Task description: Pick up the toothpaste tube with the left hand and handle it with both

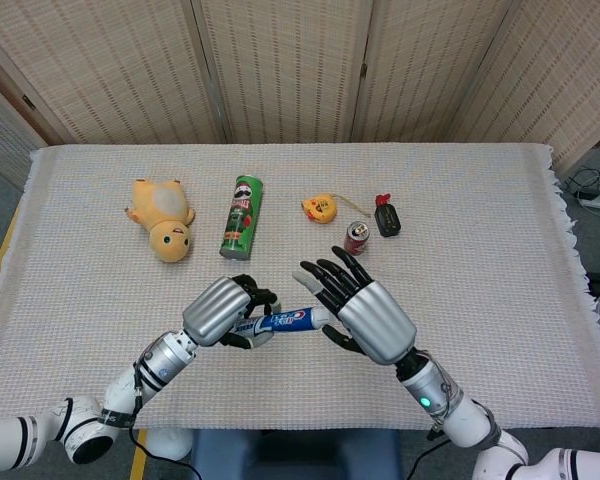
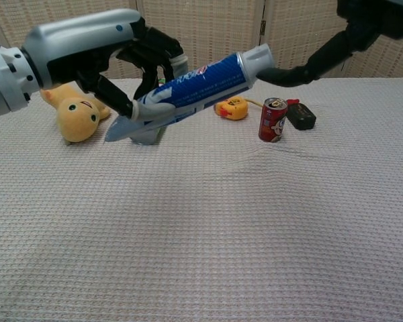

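Note:
A blue and white toothpaste tube hangs above the table's front middle, white cap pointing right and slightly up. My left hand grips its flat tail end, fingers wrapped around it. My right hand is open just right of the tube, fingers spread. In the chest view one dark fingertip of that hand touches the cap; the rest of the hand is cut off at the top right.
On the cloth-covered table lie a yellow plush toy, a green chips can on its side, a yellow tape measure, a small red can and a black object. All sit behind the hands.

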Available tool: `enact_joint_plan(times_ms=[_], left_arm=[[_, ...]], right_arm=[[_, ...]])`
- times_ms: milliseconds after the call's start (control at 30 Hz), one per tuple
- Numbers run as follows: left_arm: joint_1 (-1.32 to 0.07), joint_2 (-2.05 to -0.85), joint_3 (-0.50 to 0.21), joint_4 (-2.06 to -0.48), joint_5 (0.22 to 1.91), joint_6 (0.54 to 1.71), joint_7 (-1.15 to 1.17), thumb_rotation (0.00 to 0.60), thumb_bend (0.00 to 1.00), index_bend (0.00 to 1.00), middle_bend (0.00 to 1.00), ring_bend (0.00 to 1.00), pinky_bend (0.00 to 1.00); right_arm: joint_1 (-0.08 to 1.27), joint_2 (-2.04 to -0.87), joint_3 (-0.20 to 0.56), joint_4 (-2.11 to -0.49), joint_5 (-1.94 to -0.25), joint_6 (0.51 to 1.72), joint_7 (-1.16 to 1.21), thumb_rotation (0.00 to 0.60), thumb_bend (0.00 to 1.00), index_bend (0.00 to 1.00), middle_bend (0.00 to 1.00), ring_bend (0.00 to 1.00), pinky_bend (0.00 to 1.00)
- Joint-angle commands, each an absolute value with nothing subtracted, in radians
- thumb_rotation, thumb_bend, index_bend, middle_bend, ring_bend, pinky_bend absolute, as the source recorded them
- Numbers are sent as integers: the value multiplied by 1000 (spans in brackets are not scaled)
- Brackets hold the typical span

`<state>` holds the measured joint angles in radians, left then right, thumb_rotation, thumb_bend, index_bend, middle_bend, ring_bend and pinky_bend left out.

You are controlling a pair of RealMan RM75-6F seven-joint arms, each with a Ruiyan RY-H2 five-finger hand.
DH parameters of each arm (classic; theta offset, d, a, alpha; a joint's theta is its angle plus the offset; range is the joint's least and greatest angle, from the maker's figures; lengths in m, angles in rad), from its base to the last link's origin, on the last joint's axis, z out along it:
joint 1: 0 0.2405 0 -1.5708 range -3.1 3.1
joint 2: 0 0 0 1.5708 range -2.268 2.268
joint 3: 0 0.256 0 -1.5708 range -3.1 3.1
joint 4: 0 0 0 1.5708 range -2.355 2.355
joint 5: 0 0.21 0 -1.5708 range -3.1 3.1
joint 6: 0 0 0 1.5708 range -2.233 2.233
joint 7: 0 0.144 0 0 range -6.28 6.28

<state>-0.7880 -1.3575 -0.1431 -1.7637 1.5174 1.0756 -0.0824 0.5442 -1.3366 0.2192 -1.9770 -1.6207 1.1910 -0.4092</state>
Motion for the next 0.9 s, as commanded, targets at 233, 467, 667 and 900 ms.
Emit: enact_joint_plan(times_ms=[233,467,667,900], left_arm=[[-785,-1363,-137,-1753,1525,1076,-76,600,698,737,721,688,419],[-780,-1368,-132,-1748,1542,1088,-53,600,699,751,736,702,419],[-775,-1373,-122,-1743,1553,1092,-45,600,699,754,739,704,419],[-775,-1376,-117,-1734,1565,1093,-32,600,698,761,746,707,418]], right_arm=[[556,-1338,223,-1969,-1611,1203,-404,600,331,74,145,146,38],[561,-1345,223,-1962,-1603,1214,-415,600,358,87,157,156,39],[563,-1340,222,-1960,-1598,1224,-415,600,386,89,160,163,39],[565,-1334,222,-1962,-1598,1235,-413,600,387,89,164,165,39]])
